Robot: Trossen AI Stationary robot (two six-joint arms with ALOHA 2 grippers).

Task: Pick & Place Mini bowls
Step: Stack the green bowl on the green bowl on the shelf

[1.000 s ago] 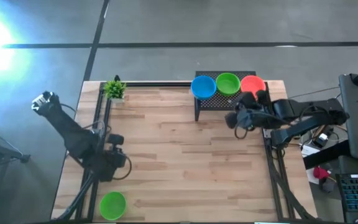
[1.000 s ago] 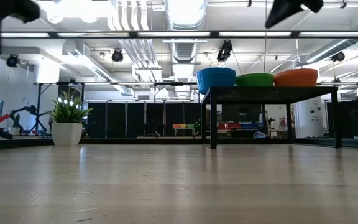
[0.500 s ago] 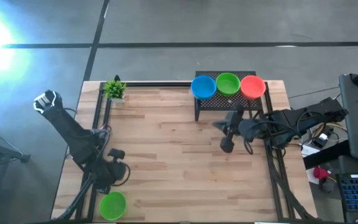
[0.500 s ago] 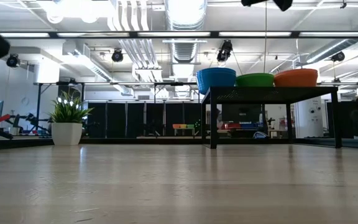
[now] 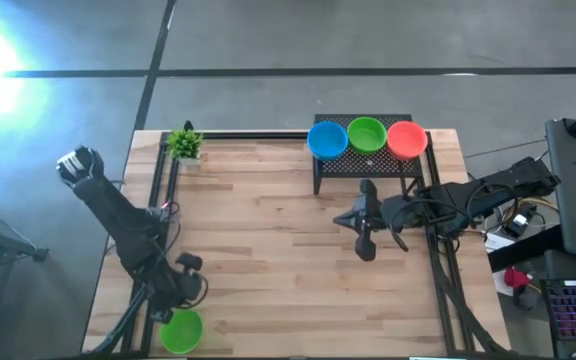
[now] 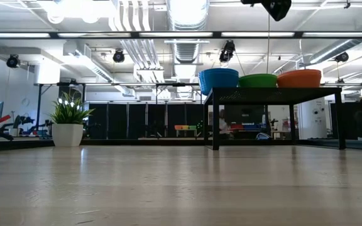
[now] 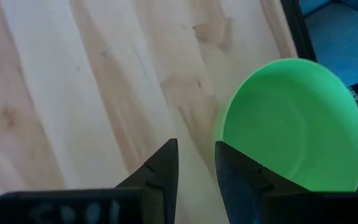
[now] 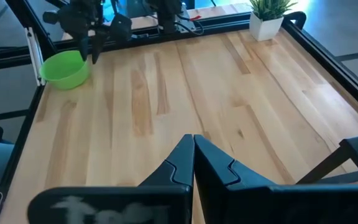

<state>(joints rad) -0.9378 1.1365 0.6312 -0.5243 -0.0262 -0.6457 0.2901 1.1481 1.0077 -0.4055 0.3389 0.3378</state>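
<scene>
A green mini bowl [image 5: 180,330] sits upright near the table's near left corner, also visible in the right wrist view [image 8: 64,68]. My left gripper [image 5: 184,296] hovers just beyond its far rim, open by a narrow gap [image 7: 196,146]; the bowl [image 7: 294,124] lies beside one finger. Blue [image 5: 327,140], green [image 5: 366,133] and orange-red [image 5: 406,139] mini bowls stand on a black rack [image 5: 363,165] at the far edge. My right gripper [image 5: 364,240] is shut [image 8: 193,138] and empty, raised over the table in front of the rack.
A small potted plant [image 5: 184,144] stands at the far left corner. Black rails [image 5: 164,190] run along the table's left and right sides. Bare wooden boards [image 5: 268,250] stretch between the two arms. The rack stands on tall legs [image 6: 215,122].
My left gripper has travelled toward the near edge, nearing the green bowl near the corner. My right gripper has drawn back from the orange-red bowl on the rack, swinging toward the table's left and near side. No bowl has moved.
</scene>
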